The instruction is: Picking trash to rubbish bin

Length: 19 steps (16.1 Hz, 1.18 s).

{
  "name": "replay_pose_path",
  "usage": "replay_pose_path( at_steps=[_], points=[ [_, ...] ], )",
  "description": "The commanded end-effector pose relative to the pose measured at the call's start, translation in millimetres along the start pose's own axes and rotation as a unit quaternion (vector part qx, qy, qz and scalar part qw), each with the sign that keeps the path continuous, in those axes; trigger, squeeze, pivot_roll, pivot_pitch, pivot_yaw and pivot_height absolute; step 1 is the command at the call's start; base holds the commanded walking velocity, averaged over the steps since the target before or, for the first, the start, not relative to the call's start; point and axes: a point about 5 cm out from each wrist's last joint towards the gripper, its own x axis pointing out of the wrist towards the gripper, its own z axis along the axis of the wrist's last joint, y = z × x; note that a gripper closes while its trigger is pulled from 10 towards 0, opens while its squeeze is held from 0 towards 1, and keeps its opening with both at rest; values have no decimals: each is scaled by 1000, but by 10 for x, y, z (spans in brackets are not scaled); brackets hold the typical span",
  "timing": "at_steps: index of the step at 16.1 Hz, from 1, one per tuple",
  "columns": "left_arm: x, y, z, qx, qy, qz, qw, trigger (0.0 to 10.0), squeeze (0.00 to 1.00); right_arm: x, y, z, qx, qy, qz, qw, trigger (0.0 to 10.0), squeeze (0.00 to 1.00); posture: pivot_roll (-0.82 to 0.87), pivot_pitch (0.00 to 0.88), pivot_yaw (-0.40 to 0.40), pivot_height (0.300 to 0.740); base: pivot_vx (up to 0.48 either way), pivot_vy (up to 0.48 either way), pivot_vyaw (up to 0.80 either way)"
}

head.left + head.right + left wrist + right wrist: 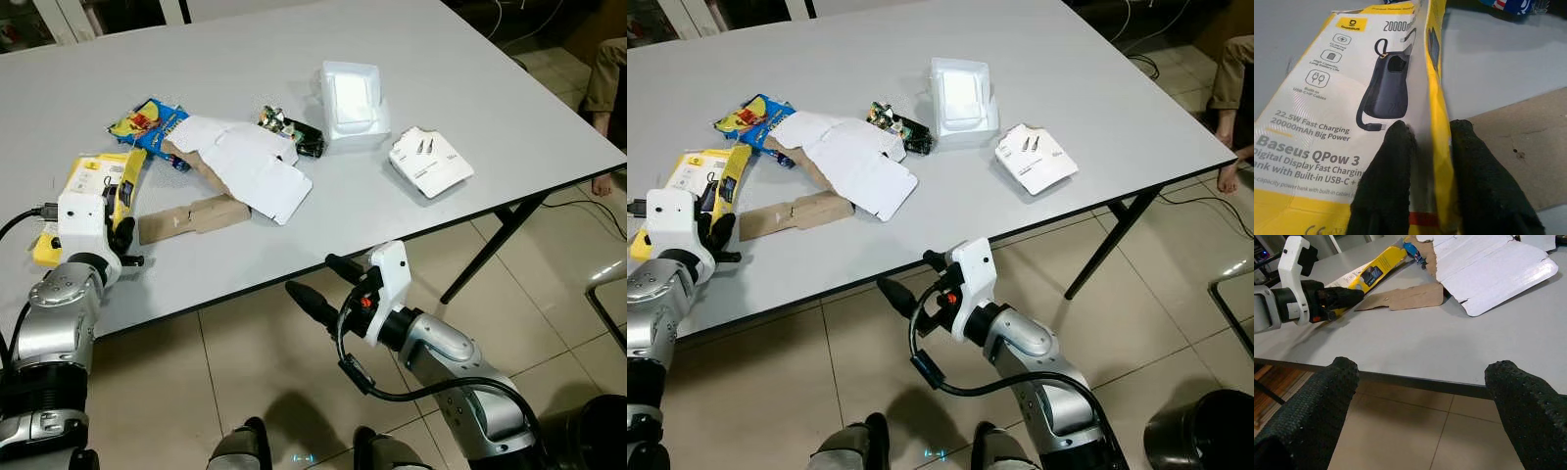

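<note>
A yellow and white power bank box (96, 180) lies at the front left of the grey table (470, 88). My left gripper (1427, 129) is shut on that box's yellow edge, one finger on each side. Other trash lies around the table's middle: a flattened white carton (250, 162), a strip of brown cardboard (191, 215), a blue snack wrapper (147, 119), a white foam container (351, 98) and a white packet (429, 162). My right gripper (313, 277) hangs open and empty in front of the table's front edge, just above its height, its fingers pointing left.
A dark round bin (1200, 431) stands on the tiled floor at the lower right. A black table leg (490, 245) slants down on the right. A person's leg (607, 69) is at the far right.
</note>
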Motion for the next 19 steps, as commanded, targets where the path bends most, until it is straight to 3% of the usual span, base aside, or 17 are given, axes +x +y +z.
replay_pose_path(
  at_steps=[1, 8, 13, 19],
  points=[
    [-27, -41, -155, -6, 29, -13, 999, 0, 0, -18, 46, -4, 3, 1, 9, 1000, 10000, 0, -65, 207, 31, 740, 0, 0, 0],
    [-68, 53, -18, 43, -3, 25, 999, 0, 0, -14, 3, -51, -14, 16, -10, 1000, 10000, 0, -65, 207, 31, 740, 0, 0, 0],
    [-191, 212, 66, 65, -37, 82, 994, 0, 0, -8, -77, -4, -19, 1, -39, 999, 10000, 0, -54, 205, 29, 740, 0, 0, 0],
    [-367, 285, 318, 112, -121, 152, 975, 0, 0, 29, -162, 43, -27, -13, -64, 997, 10000, 0, -44, 194, 23, 740, 0, 0, 0]
  ],
)
